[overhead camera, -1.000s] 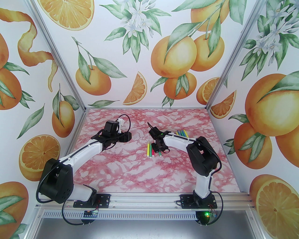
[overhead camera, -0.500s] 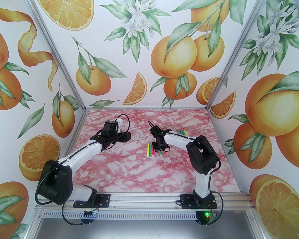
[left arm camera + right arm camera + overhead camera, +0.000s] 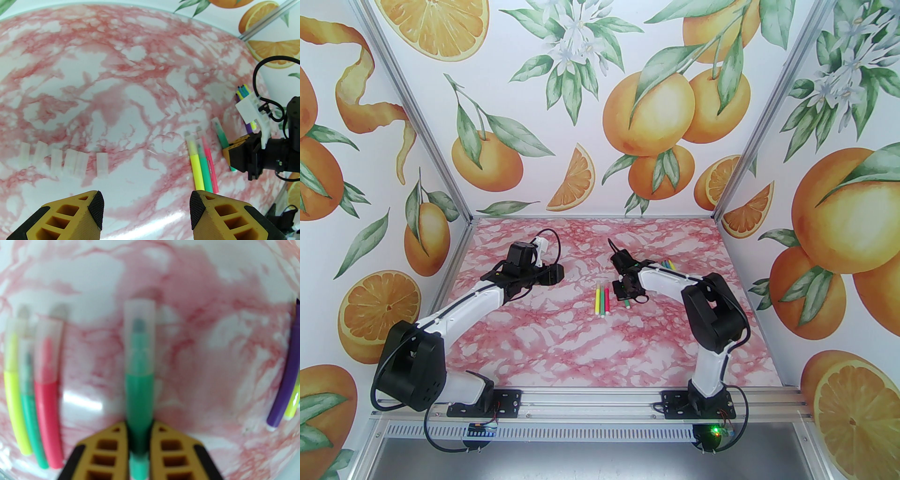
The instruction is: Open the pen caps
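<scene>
Pink-marbled counter [image 3: 562, 337] | right gripper [image 3: 140, 427] clamped on green pen [image 3: 140, 390], frame centre | pale translucent cap [image 3: 139, 338] over its tip | I see left gripper [image 3: 146, 204] wide open, empty | view blurred; purple pen [image 3: 286, 385] cut off at right edge

- The bench [image 3: 590, 356] has a glossy top marbled in pink and white, which reaches back to the far wall.
- The far wall [image 3: 581, 117], left wall [image 3: 356, 197] and right wall [image 3: 843, 140] are white panels printed with oranges, orange slices, green leaves and white blossoms.
- Aluminium posts [image 3: 419, 122] rise at the two far corners.
- A slotted aluminium rail [image 3: 590, 405] runs along the bench's near edge, with a perforated strip [image 3: 581, 429] just below it.
- A soft white glare [image 3: 82, 404] lies on the glossy top.
</scene>
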